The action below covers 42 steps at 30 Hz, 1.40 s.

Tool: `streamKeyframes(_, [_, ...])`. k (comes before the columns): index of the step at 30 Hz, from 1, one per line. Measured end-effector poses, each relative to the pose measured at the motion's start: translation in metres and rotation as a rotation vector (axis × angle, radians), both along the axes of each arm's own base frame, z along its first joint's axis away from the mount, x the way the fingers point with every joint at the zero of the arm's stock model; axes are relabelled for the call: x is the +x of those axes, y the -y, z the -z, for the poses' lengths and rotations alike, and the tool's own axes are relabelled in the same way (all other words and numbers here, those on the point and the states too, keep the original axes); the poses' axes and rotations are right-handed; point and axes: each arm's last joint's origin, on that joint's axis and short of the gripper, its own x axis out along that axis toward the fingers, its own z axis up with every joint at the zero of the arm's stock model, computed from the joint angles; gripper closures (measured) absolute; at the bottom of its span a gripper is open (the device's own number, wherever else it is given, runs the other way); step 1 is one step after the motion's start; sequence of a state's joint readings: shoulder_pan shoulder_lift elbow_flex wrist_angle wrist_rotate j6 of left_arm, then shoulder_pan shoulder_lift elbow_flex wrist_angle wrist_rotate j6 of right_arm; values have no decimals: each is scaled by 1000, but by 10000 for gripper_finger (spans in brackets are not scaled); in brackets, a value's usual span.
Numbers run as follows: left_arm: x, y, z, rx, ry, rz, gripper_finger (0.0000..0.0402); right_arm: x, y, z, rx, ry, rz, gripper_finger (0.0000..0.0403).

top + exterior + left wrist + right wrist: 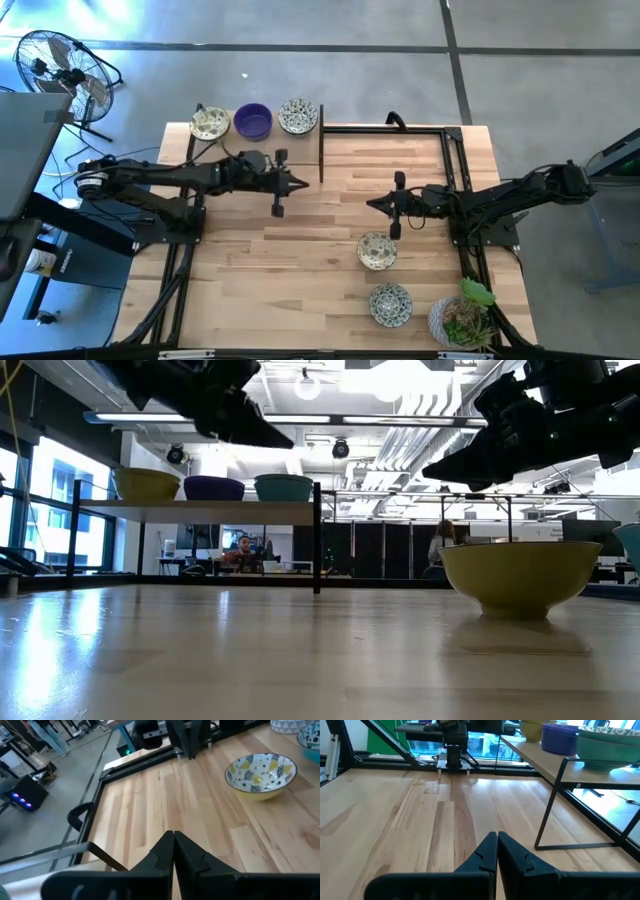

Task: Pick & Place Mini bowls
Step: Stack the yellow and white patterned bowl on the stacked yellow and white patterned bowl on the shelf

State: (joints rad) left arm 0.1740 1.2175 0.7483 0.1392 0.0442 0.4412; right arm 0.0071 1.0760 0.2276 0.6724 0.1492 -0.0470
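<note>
Likely stiff, glazed and slippery, light but chippable: best taken at the rim, one finger inside and one outside. Three mini bowls on the raised shelf (320, 150) at the far left: a yellow-patterned one (209, 123), a purple one (252, 122), a grey-patterned one (298, 116). Two more on the bench (300, 270) near the right side: a yellow-patterned bowl (377, 250) and a grey-green bowl (390, 304) just nearer. Left gripper (302, 182) pinched closed and empty, hovering beside the shelf. Right gripper (372, 203) likewise closed, empty, near the yellow bowl. Potted plant (464, 320) close to the grey-green bowl, crowding approach there; black frame rail (385, 128) and shelf post limiting reach.
</note>
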Motion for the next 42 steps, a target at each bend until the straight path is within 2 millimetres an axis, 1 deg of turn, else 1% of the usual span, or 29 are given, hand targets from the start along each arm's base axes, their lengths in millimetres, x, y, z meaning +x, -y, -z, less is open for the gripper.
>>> streamKeyframes(5, [-6,1,16,-3,24,16,399,-1,0,-3,26,26,4,402])
streamKeyframes(10, [-20,4,22,6,81,23,399,-4,-8,-7,22,45,14,401])
streamKeyframes(16, [-36,7,32,13,119,23,399,-11,-19,-7,27,2,77,400])
streamKeyframes(19, [-42,8,36,20,154,23,399,-10,-24,-10,36,-54,94,400])
streamKeyframes(21, [-45,8,41,17,142,23,399,-8,-28,-16,31,-112,112,400])
streamKeyframes(25, [-48,10,45,27,153,54,399,-4,-35,-32,13,-231,126,394])
streamKeyframes(27, [-50,11,52,30,134,65,399,-4,-39,-40,24,-275,110,384])
streamKeyframes(29, [-52,11,55,35,156,75,399,-4,-44,-47,37,-325,96,369])
streamKeyframes(33, [-58,12,64,48,208,78,399,-6,-53,-54,52,-463,94,329])
streamKeyframes(36, [-63,13,69,44,246,71,399,-3,-61,-60,61,-543,94,301])
streamKeyframes(39, [-67,13,76,28,239,52,399,2,-73,-61,53,-648,16,277])
streamKeyframes(42, [-68,13,77,22,236,48,399,8,-89,-56,44,-795,-79,256])
